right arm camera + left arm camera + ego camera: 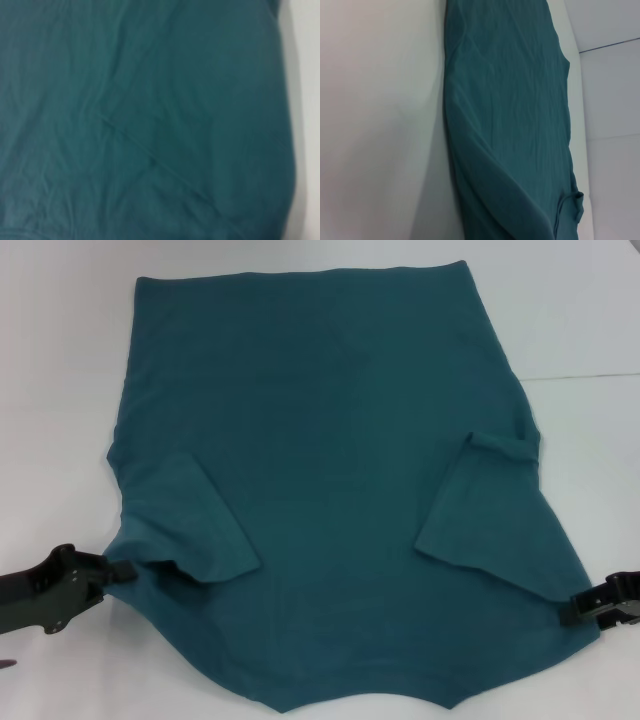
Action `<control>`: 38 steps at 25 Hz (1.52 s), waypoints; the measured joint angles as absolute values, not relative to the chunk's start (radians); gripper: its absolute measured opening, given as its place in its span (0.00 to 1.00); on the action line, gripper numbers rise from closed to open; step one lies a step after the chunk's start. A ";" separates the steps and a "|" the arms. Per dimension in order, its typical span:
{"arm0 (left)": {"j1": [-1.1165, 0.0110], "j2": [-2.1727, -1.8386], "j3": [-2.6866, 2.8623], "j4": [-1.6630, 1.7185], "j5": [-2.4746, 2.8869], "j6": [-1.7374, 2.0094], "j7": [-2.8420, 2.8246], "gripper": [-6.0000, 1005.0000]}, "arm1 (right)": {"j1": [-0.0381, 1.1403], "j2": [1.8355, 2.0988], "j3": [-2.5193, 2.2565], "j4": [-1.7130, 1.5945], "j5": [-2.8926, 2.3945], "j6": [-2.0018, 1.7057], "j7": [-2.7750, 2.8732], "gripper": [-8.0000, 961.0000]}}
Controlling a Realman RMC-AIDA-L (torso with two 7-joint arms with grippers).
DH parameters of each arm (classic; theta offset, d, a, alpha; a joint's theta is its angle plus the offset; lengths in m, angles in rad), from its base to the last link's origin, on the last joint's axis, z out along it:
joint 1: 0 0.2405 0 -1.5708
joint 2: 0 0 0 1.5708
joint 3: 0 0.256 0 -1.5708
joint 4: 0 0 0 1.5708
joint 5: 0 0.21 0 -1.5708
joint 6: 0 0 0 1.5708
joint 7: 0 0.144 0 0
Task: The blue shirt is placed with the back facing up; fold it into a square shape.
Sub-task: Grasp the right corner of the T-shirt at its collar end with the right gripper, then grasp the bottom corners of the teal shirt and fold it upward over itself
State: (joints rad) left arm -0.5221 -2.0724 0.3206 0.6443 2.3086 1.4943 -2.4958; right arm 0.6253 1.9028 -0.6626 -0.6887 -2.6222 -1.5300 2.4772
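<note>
Blue shirt point(330, 490) lies flat on the white table point(60, 360), back up, both sleeves folded inward. I have the left gripper point(118, 570) and right gripper point(580, 605) at its side edges; only the left is pinching cloth, the right is still part open. Body folds remain.
</note>
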 joint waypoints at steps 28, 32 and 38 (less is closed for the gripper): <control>-0.521 -2.072 0.321 0.644 2.301 1.499 -2.495 0.01 | 0.648 1.918 -0.653 -0.698 -2.617 -1.540 2.487 0.21; -0.518 -2.072 0.325 0.648 2.302 1.517 -2.489 0.01 | 0.645 1.914 -0.628 -0.705 -2.617 -1.575 2.482 0.06; -0.513 -2.054 0.333 0.686 2.362 1.589 -2.473 0.01 | 0.614 1.903 -0.618 -0.756 -2.617 -1.658 2.480 0.06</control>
State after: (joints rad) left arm -0.5132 -2.0542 0.3326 0.6859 2.3618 1.5889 -2.4726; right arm 0.6143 1.9033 -0.6177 -0.7563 -2.6169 -1.6582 2.4799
